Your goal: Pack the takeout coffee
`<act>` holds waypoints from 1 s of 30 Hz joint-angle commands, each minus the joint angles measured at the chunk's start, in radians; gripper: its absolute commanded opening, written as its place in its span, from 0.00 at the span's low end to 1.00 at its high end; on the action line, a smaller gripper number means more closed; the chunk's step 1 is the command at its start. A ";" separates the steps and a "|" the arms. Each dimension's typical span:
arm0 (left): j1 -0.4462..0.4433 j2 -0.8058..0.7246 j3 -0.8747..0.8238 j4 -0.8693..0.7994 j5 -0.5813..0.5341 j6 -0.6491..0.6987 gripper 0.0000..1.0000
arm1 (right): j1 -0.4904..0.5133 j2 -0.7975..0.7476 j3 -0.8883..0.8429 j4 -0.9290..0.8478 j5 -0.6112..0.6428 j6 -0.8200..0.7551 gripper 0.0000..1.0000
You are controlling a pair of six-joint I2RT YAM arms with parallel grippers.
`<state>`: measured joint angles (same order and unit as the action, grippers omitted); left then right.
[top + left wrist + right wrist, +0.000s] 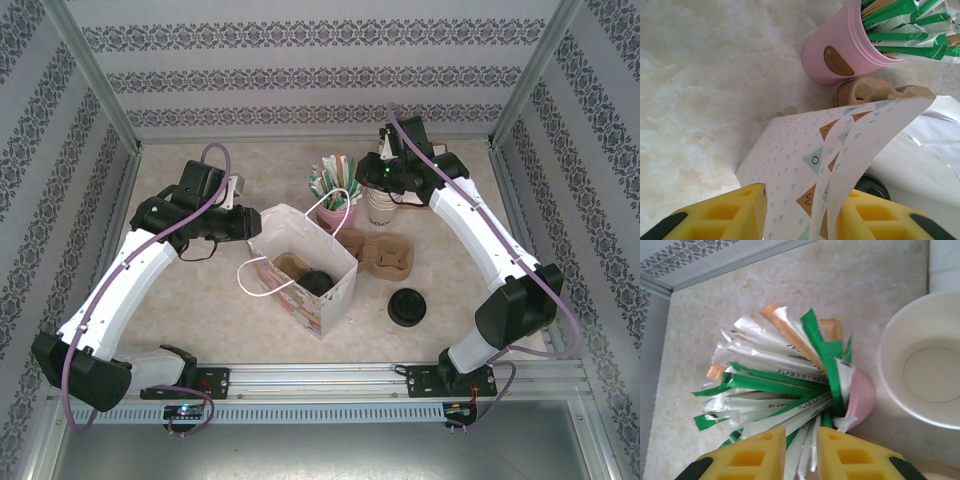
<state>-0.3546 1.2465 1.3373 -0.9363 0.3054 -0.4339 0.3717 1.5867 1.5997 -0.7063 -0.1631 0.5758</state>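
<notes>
Paper bag (800,160) between my left gripper's parted fingers; right gripper (801,440) near sachets (770,375), I cannot tell its hold; lift 1 straight up.

- A table (200,300) with a cream, marble-patterned top is seen under soft, even light.
- It is closed in on three sides by walls (320,60), papered in pale stripes with dark ornamental bands.
- Slanting metal posts (95,75) are set at the back corners.
- A metal rail (330,378) is fixed along the near edge.
</notes>
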 commanded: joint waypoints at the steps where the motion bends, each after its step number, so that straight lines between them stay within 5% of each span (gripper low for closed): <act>1: -0.015 -0.006 -0.006 -0.013 -0.007 0.011 0.38 | -0.027 0.018 0.024 -0.012 0.049 -0.056 0.25; 14: -0.013 0.007 0.003 -0.024 -0.014 0.017 0.38 | -0.059 0.141 0.119 -0.036 -0.025 -0.351 0.26; 30: -0.014 0.021 0.001 -0.027 -0.014 0.029 0.38 | -0.057 0.225 0.204 -0.036 -0.071 -0.399 0.28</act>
<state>-0.3546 1.2621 1.3373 -0.9367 0.3050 -0.4259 0.3222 1.7889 1.7748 -0.7280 -0.2031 0.2050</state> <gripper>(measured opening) 0.380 0.278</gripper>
